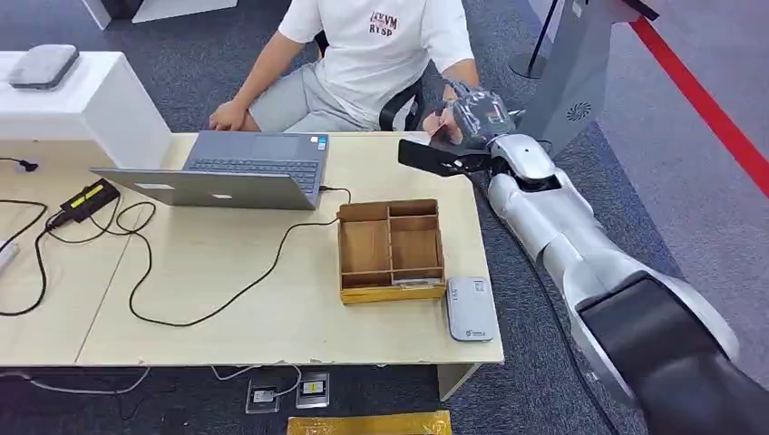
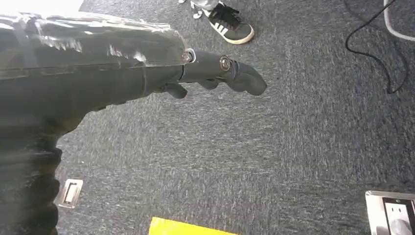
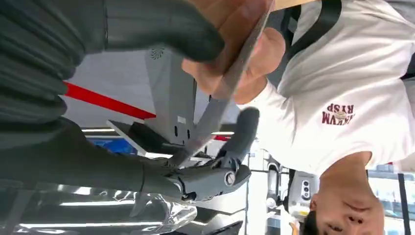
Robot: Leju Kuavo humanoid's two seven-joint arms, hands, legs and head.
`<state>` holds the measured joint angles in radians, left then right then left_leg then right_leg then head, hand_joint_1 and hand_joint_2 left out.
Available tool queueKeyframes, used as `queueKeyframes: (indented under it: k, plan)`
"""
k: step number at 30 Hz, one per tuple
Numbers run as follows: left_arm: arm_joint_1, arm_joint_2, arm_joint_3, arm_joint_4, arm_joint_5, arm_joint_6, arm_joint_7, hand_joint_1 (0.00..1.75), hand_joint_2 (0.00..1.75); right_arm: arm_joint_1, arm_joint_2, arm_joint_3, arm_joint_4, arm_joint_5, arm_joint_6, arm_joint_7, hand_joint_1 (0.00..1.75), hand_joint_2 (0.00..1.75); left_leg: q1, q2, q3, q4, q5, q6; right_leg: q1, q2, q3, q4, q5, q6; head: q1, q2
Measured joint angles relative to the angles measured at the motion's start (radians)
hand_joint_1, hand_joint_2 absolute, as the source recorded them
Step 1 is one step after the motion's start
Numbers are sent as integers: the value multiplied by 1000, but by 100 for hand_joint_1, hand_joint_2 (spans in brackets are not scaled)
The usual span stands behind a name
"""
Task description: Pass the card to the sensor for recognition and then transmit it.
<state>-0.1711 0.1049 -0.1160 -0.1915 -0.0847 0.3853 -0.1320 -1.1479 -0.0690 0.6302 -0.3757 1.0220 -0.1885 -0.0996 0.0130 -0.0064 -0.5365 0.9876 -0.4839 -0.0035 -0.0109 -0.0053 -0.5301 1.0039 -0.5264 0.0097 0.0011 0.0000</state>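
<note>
laptop (image 1: 245, 169): 1
wooden divided box (image 1: 391, 250): 1
card reader (image 1: 470, 308): 1
card (image 3: 222, 95): 1
person (image 1: 372, 54): 1
floor sockets (image 1: 288, 391): 2 counted

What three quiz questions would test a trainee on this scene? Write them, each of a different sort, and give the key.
1. True or false: the laptop on the table is closed.
2. Multiple choice: where does the white device lie? A) on the table, just right of the wooden box; B) on the laptop's keyboard; C) on the carpet.
3. Fill in: the right hand holds out a ___ to the seated person, whose own hand also touches it.

Key: 1. False, its lid is up. 2. A. 3. card, seen between the robot's thumb and fingers in the right wrist view.
</note>
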Motion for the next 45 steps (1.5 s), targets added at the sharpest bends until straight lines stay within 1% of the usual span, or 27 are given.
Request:
queueKeyframes:
  k: [2, 6, 15, 20, 22, 23, 24, 26, 27, 29, 30, 31, 32, 34, 35, 38, 40, 42, 45]
  plan:
    - [1, 0, 0, 0, 0, 1, 0, 0, 175, 0, 1, 0, 4, -5, -10, -6, 0, 175, 0, 0, 0, 0, 0, 0, 0, 0, 0, 0, 0, 0, 0, 0]
    - [2, 0, 0, 0, 1, 2, 0, 0, 175, -1, 2, 0, 10, -29, -56, -20, 0, 175, 0, 0, 0, 0, 0, 0, 0, 0, 0, 0, 0, 0, 0, 0]
    - [2, 0, 0, 0, 3, 3, 0, 0, 175, -13, 2, 0, 19, -40, -69, -28, 0, 175, 0, 0, 0, 0, 0, 0, 0, 0, 0, 0, 0, 0, 0, 0]
    - [7, 1, 0, 0, 14, 11, 0, 0, 175, -28, 2, -7, 26, -85, -97, -47, 0, 175, 0, 0, 0, 0, 0, 0, 0, 1, 0, 0, 0, 0, 0, 0]
    - [12, 1, 0, 0, 22, 15, -1, 0, 175, -40, -1, -18, 26, -138, -101, -69, 0, 175, 0, 0, 0, 0, 0, 0, 0, 1, 0, 0, 0, 0, 0, 0]
    - [15, 1, 0, 0, 26, 18, -2, 0, 175, -47, -2, -28, 26, -188, -86, -81, 0, 175, 0, 1, 0, 0, 0, 0, 0, 1, 0, 0, 0, 0, 0, 0]
    - [18, 1, 0, 0, 32, 22, -4, 0, 175, -54, -4, -45, 26, -266, -54, -97, 0, 175, 0, 1, 0, 0, 0, 0, 0, 1, 0, 0, 0, 0, 0, 0]
    - [26, 1, 0, 0, 45, 25, -12, 0, 175, -68, -4, -101, 26, -448, 83, -138, 0, 175, 0, 0, 0, 0, 0, 0, 0, 1, 0, 0, 0, 0, 0, 0]
    - [31, 1, 0, 0, 51, 25, -16, 0, 175, -75, -4, -137, 25, -533, 164, -166, 0, 175, 0, 0, 0, 0, 0, 0, 0, 1, 0, 0, 0, 0, 0, 0]
    - [41, 3, 0, 0, 58, 25, -23, 0, 175, -79, -7, -191, 15, -638, 282, -222, 0, 175, 0, 1, 0, 0, 0, 0, 0, 1, 0, 0, 0, 0, 0, 0]
    - [44, 5, 0, 0, 62, 25, -23, 0, 175, -75, -9, -213, -3, -685, 329, -240, 0, 175, 0, 1, 0, 0, 0, 0, 0, 1, -1, 0, 0, 0, 0, 0]
    - [45, 7, 0, 0, 64, 25, -23, 0, 175, -67, -11, -228, -27, -722, 365, -240, 0, 175, 0, 1, 0, 0, 0, 0, 0, 1, -1, 0, 0, 0, 0, 0]
    - [46, 10, 0, 0, 65, 25, -23, 0, 175, -47, -17, -240, -60, -772, 390, -227, 0, 175, 0, 1, 1, 0, 0, 0, 0, 0, 0, 0, 0, 0, 0, 0]
    - [47, 12, 0, 0, 73, 26, -23, 0, 175, 10, -34, -251, -152, -870, 409, -175, 0, 175, 0, 0, 1, 0, 0, 0, 0, 0, 0, 0, 0, 0, 0, 0]
    - [49, 13, 0, 0, 75, 27, -24, 0, 175, 45, -42, -251, -206, -917, 413, -138, 0, 175, 0, 0, 1, 0, 0, 0, 0, 0, 0, 0, 0, 0, 0, 0]
    - [51, 15, 0, 0, 82, 29, -31, 0, 175, 161, -81, -257, -378, -1037, 407, -60, 0, 175, 0, 0, 1, 0, 0, 0, 0, 0, 0, -1, 0, 0, 0, 0]
    - [53, 16, 0, 0, 84, 29, -34, 0, 175, 228, -110, -257, -481, -1071, 392, -42, 0, 175, 0, 0, 1, 0, 0, 0, 0, 0, 0, -1, 0, 0, 0, 0]
    - [53, 16, 0, 1, 85, 29, -35, 0, 175, 285, -131, -258, -558, -1091, 388, -37, 0, 175, 0, 1, 1, 0, 0, 0, 0, 1, 0, -1, 0, 0, 0, 0]
    - [53, 18, 0, 1, 85, 29, -39, 0, 175, 346, -161, -264, -646, -1142, 396, -24, 0, 175, 0, 2, 1, 0, 0, 0, 0, 1, 0, -1, 0, 0, 0, 0]
